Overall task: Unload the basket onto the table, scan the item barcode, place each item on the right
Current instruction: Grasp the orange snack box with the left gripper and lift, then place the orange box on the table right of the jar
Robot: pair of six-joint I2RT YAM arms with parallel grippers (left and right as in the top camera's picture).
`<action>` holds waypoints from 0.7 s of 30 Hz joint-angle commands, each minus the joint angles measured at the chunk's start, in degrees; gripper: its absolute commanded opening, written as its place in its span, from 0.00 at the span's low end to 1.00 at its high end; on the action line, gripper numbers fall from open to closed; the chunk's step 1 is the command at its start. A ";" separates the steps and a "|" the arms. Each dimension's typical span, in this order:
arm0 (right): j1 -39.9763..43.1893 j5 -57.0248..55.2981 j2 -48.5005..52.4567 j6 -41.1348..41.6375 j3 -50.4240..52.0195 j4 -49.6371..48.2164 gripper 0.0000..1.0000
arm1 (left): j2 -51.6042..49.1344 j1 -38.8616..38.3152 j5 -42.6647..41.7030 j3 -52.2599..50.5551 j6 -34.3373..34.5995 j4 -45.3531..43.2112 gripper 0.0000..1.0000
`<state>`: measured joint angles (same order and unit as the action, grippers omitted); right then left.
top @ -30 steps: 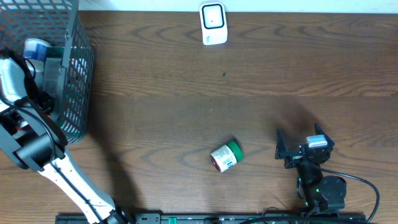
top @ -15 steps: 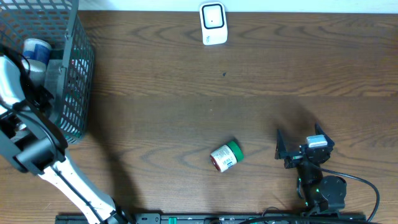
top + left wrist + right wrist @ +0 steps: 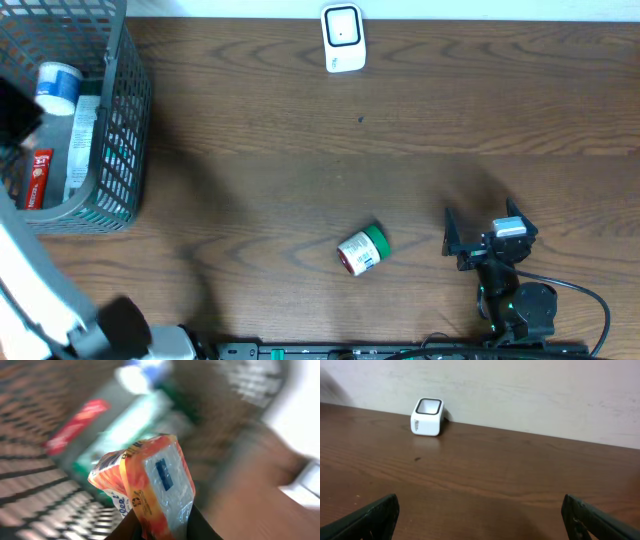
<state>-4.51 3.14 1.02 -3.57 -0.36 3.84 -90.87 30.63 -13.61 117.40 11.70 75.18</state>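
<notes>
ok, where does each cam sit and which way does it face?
Overhead: above the table, looking straight down on basket, scanner, jar; left arm blurred lower left, right tool bottom right.
Left wrist: on the left arm, looking past the left tool at the pack it grips, basket behind.
Right wrist: low over the table, facing scanner and wall; its fingers in the lower corners.
Shared: scanner in overhead and right wrist; basket in overhead and left wrist.

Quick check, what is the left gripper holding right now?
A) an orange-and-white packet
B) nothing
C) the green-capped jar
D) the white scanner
A: the left wrist view shows the left gripper pinching an orange-and-white packet, while the green-capped jar lies apart from both arms.
</notes>
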 commanded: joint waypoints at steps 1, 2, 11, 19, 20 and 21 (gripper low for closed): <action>0.46 -0.09 -0.24 0.28 0.04 0.24 0.99 | 3.23 -5.03 -17.40 0.35 -7.02 -0.26 0.14; 0.46 -0.09 -0.24 0.28 0.04 0.24 0.99 | 3.82 -6.75 -18.80 0.26 -8.15 -0.07 0.15; 0.46 -0.09 -0.24 0.28 0.04 0.24 0.99 | 2.84 -34.07 -20.37 -12.04 -16.68 2.16 0.15; 0.46 -0.09 -0.24 0.28 0.04 0.24 0.99 | -4.28 -50.18 -27.56 -30.69 -16.39 -17.66 0.15; 0.46 -0.09 -0.24 0.28 0.04 0.24 0.99 | -6.14 -51.52 -30.23 -32.09 -16.37 -20.98 0.15; 0.46 -0.09 -0.24 0.28 0.04 0.24 0.99 | -7.72 -52.39 -32.33 -32.70 -16.39 -23.34 0.15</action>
<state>-4.51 3.11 1.02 -3.57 -0.36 3.84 -94.89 -18.79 -37.15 87.48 -3.51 56.38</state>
